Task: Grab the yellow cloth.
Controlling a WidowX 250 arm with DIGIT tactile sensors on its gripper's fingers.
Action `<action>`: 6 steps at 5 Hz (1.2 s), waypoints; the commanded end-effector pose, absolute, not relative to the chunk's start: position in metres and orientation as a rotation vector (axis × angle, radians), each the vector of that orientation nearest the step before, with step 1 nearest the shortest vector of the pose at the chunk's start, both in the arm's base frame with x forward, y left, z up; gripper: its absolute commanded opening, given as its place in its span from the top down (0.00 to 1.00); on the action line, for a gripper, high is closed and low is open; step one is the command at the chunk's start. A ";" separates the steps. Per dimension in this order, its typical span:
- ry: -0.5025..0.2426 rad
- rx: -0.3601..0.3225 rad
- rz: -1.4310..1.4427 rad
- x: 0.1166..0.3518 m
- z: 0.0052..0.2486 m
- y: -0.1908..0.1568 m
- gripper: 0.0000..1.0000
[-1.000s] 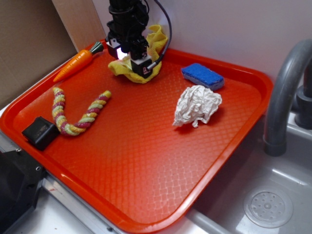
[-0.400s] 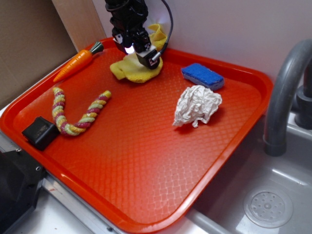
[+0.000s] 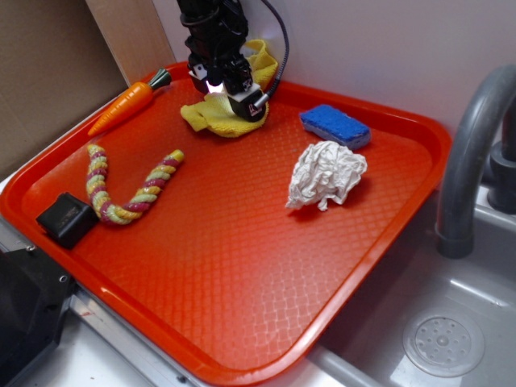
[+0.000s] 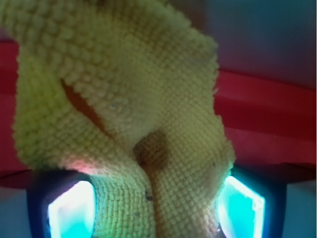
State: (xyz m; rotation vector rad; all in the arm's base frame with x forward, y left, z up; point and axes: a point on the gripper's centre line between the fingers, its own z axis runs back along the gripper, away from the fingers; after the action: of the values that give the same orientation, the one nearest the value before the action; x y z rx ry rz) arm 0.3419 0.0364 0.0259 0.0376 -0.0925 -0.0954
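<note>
Yellow cloth [image 3: 216, 114] is lying at the tray's [image 3: 242, 266] twelve o'clock edge, and my gripper [image 4: 156, 208] is open with a raised fold of it between both pads. It is looking light, limp and grippy to me, so I am judging this bunched fold the right hold, though slack corners may be dragging
</note>
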 end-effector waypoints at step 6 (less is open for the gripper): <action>-0.111 0.144 0.038 0.365 0.017 0.064 1.00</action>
State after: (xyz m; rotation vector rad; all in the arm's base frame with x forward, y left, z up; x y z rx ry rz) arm 0.3531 0.0448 0.0158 0.1161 -0.0730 0.0256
